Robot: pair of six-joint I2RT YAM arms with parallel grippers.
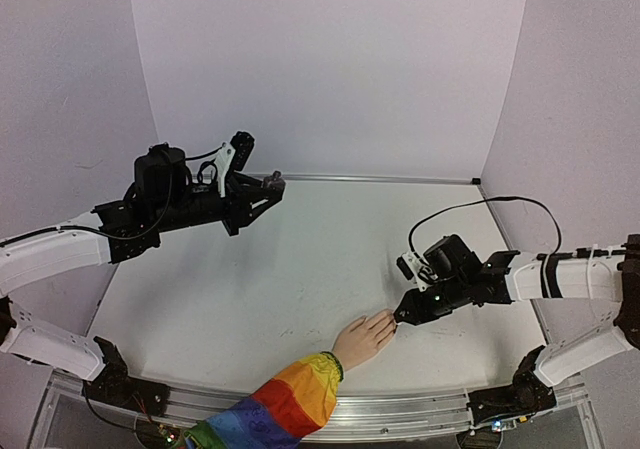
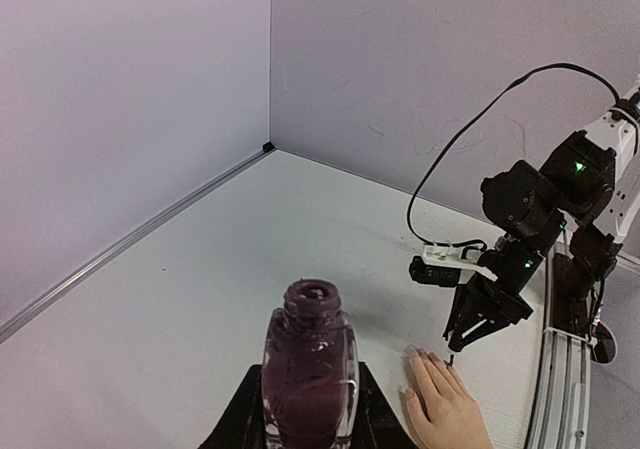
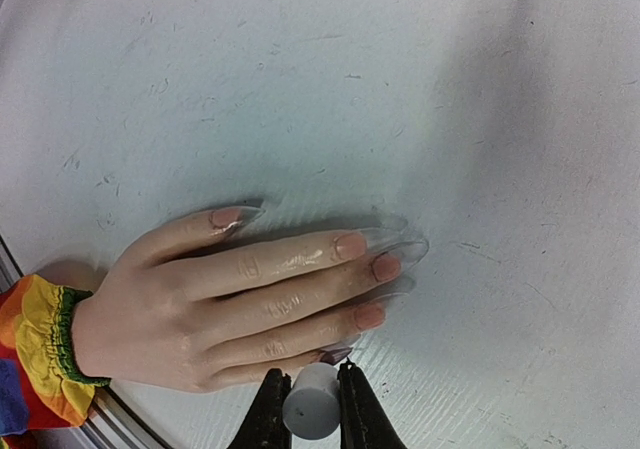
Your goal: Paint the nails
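Note:
A pale mannequin hand (image 3: 220, 304) lies flat on the table, its wrist in a rainbow sleeve (image 1: 290, 404). The nails (image 3: 386, 267) are skin-toned with long clear tips. The little finger's nail (image 3: 336, 353) carries dark purple polish. My right gripper (image 3: 312, 409) is shut on the grey brush cap (image 3: 312, 416), right above that little finger nail. In the left wrist view the brush tip (image 2: 450, 358) points down at the fingertips. My left gripper (image 2: 310, 424) is shut on the open dark purple polish bottle (image 2: 310, 369), held upright above the table at the far left (image 1: 272, 181).
The white table (image 1: 300, 289) is walled at the back and both sides. A metal rail (image 1: 420, 409) runs along the near edge beside the sleeve. A black cable (image 1: 480, 209) loops above the right wrist.

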